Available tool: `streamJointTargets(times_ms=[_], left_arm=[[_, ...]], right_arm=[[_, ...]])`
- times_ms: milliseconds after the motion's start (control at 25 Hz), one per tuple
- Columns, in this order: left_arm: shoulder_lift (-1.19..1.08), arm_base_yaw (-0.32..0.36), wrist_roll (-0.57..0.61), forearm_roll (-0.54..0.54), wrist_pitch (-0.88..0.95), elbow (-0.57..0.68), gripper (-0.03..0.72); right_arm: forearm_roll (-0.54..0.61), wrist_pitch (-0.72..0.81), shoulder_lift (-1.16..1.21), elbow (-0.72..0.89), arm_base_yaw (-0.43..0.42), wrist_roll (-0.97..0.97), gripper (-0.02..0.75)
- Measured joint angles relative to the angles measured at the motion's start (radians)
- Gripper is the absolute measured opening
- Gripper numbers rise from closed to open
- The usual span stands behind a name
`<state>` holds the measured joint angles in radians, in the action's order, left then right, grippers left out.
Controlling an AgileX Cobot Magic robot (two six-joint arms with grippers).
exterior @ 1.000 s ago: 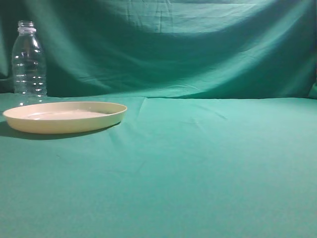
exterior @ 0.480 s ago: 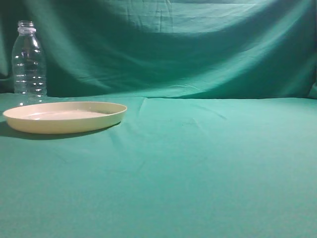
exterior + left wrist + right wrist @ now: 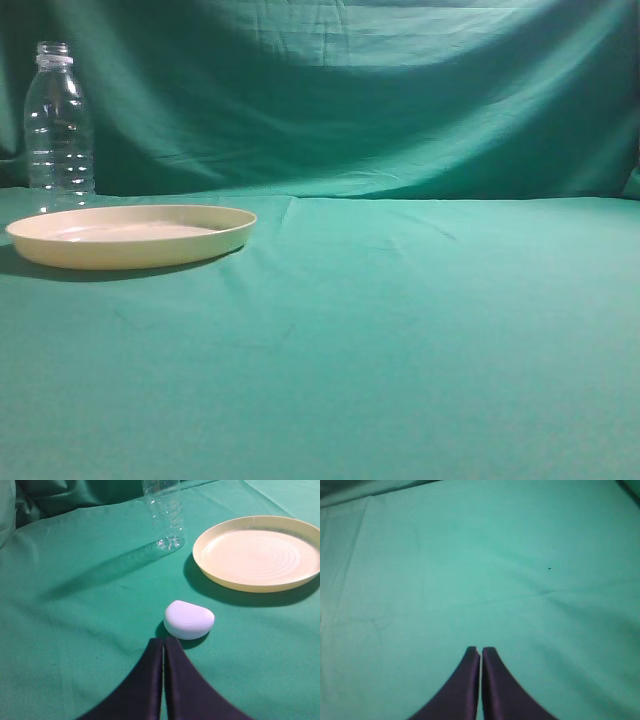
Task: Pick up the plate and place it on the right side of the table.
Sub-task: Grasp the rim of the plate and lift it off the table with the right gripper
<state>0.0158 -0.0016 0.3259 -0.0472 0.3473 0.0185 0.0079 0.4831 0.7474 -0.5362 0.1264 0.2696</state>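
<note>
Dark jaws of the left gripper [image 3: 163, 645] and right gripper [image 3: 480, 652] sit closed, empty, low-centre above the bench [image 3: 480, 555]; plate [image 3: 257, 552] upper right.

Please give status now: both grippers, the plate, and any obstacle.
Left gripper shut, empty; right gripper shut, empty. Plate on table's left side, untouched. Bottle behind plate; small white case lies near it.

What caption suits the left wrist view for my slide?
Shut left gripper above table, facing white case, plate, bottle.
</note>
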Motion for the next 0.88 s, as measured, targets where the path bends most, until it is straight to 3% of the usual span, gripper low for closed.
streamJointTargets(times_ms=[120, 280, 600, 880], left_arm=[[0.0, 0.0, 0.0, 0.0, 0.0, 0.0, 0.0], [0.0, 0.0, 0.0, 0.0, 0.0, 0.0, 0.0], [0.0, 0.0, 0.0, 0.0, 0.0, 0.0, 0.0], [0.0, 0.0, 0.0, 0.0, 0.0, 0.0, 0.0]], right_arm=[[0.116, 0.037, 0.079, -0.056, 0.003, -0.158, 0.0], [0.225, 0.157, 0.227, -0.179, 0.104, -0.329, 0.0], [0.171, 0.249, 0.612, -0.466, 0.411, -0.248, 0.0], [0.155, 0.34, 0.979, -0.819, 0.533, -0.252, 0.0]])
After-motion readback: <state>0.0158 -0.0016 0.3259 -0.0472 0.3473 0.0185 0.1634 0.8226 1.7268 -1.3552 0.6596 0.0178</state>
